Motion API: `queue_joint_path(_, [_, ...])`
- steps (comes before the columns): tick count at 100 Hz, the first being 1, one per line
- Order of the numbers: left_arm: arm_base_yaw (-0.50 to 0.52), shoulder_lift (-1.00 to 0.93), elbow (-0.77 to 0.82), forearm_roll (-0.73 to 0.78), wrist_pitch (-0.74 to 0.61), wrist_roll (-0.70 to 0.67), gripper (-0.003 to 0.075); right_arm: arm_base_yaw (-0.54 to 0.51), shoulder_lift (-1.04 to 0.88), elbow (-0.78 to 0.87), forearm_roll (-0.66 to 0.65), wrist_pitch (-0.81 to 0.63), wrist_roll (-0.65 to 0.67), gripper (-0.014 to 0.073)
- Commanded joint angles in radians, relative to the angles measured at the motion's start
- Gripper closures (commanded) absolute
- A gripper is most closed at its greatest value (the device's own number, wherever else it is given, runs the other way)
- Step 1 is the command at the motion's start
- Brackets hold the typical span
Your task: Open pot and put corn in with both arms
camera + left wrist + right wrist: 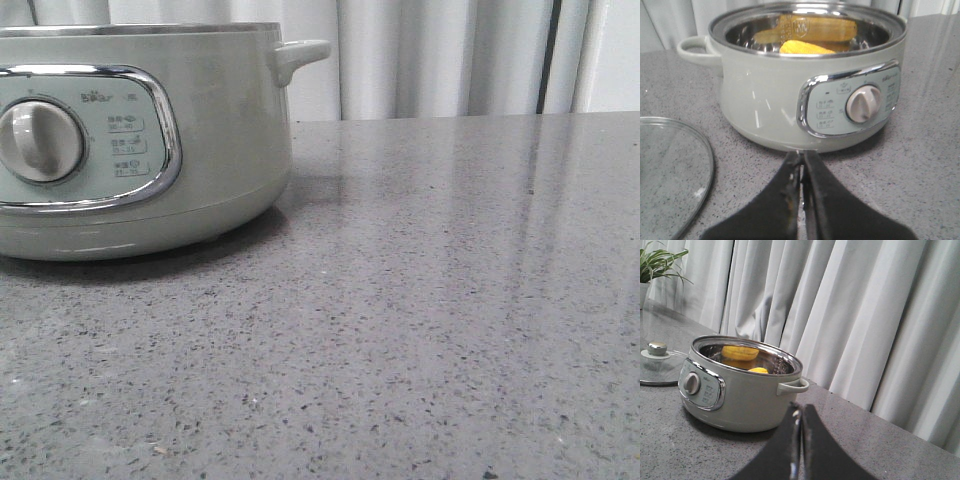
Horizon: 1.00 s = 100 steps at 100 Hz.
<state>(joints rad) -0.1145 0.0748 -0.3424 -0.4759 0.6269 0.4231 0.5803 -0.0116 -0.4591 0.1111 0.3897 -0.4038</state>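
Note:
The pale grey-green pot (220,130) stands on the grey table at the far left of the front view, its lid off. It also shows in the left wrist view (770,100) and the right wrist view (745,400). The yellow corn (807,47) lies inside the pot, mirrored in the steel wall; it also shows in the right wrist view (759,370). My left gripper (802,155) is shut and empty, just in front of the pot's base. My right gripper (800,410) is shut and empty, well short of the pot's side handle (794,385). Neither gripper shows in the front view.
The glass lid (670,170) lies flat on the table beside the pot; in the right wrist view its metal knob (657,347) shows. White curtains (865,315) hang behind the table. A potted plant (655,262) stands at a far corner.

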Motion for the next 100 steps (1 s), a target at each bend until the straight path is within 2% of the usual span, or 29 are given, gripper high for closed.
queue_joint_path(1, [-0.006,0.016,0.025,0.008,-0.191,-0.005,0.0741,-0.008,0.015,-0.023,-0.005,-0.087,0.003,0.0657])
queue_joint_path(8, [-0.006,0.010,0.093,0.059,-0.323,-0.066,0.0741,-0.008,0.015,-0.023,-0.005,-0.087,0.003,0.0657])
queue_joint_path(15, [-0.006,-0.008,0.170,0.183,-0.441,-0.212,0.0741,-0.008,0.015,-0.023,-0.005,-0.087,0.003,0.0657])
queue_joint_path(20, [-0.006,-0.027,0.222,0.277,-0.498,-0.334,0.0741,-0.008,0.015,-0.023,-0.005,-0.087,0.003,0.0657])
queue_joint_path(28, [-0.006,-0.071,0.293,0.383,-0.536,-0.430,0.0741,-0.008,0.015,-0.023,-0.005,-0.087,0.003,0.0657])
queue_joint_path(39, [-0.006,-0.109,0.368,0.390,-0.534,-0.432,0.0741,-0.008,0.015,-0.023,-0.005,-0.087,0.003,0.0657])
queue_joint_path(43, [-0.006,-0.107,0.362,0.396,-0.454,-0.432,0.0741,-0.008,0.015,-0.023,-0.005,-0.087,0.003,0.0657])
queue_joint_path(54, [-0.002,-0.109,0.363,0.416,-0.357,-0.432,0.0741,-0.008,0.015,-0.023,-0.005,-0.087,0.003,0.0657])
queue_joint_path(100, [-0.002,-0.109,0.365,0.410,-0.357,-0.432,0.0741,-0.008,0.015,-0.023,-0.005,-0.087,0.003,0.0657])
